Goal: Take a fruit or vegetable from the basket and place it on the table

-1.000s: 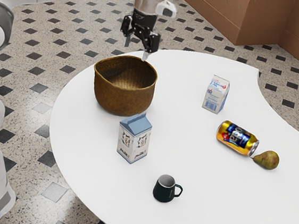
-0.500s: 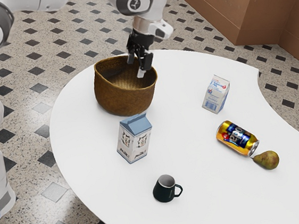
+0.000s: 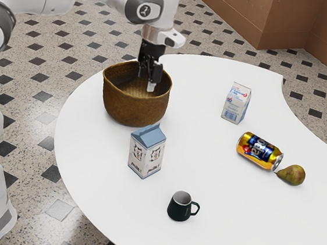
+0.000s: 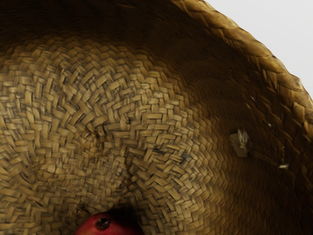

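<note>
The black gripper [image 3: 147,81] is inside the mouth of the woven brown basket [image 3: 135,105], with its fingers apart and pointing down. On the woven floor of the basket [image 4: 146,122], in the wrist view, lies a red round fruit [image 4: 105,226] with a dark crown end, partly cut off at the lower edge, just under my hand. The basket wall hides the fruit in the exterior view. Around the basket spreads the white table [image 3: 209,164].
A blue-topped milk carton [image 3: 147,153] stands close in front of the basket. Toward the exterior view's right are a smaller carton [image 3: 236,103], a yellow can [image 3: 259,151] lying on its side and a pear [image 3: 292,175]. A dark mug [image 3: 180,206] stands nearer the camera.
My hand has moved from above the basket's far rim toward the exterior view's left and down into its mouth, turning as it came. The objects on the table have stayed put.
</note>
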You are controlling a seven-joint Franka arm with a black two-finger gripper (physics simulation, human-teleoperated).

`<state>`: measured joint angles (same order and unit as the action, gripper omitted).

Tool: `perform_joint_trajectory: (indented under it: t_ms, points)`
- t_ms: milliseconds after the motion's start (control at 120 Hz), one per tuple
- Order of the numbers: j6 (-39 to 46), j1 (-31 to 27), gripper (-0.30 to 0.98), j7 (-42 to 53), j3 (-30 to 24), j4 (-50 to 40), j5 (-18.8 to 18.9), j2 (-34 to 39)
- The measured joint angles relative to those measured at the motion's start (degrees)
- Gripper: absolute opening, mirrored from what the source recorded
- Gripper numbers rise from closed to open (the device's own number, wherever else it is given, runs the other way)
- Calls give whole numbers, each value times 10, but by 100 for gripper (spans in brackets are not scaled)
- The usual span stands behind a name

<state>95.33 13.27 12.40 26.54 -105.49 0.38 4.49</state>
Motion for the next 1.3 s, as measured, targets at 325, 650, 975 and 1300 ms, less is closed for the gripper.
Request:
perform_joint_trajectory:
  t_ms: [325, 650, 975, 1300]
  points:
    - [19, -38, 69, 14, 0, -34, -16, -3]
    - [36, -40, 69, 19, 0, -42, -29, -5]
    - [-13, -42, 69, 28, 0, -50, -30, -1]
    - [-42, -60, 69, 31, 0, -52, -31, -7]
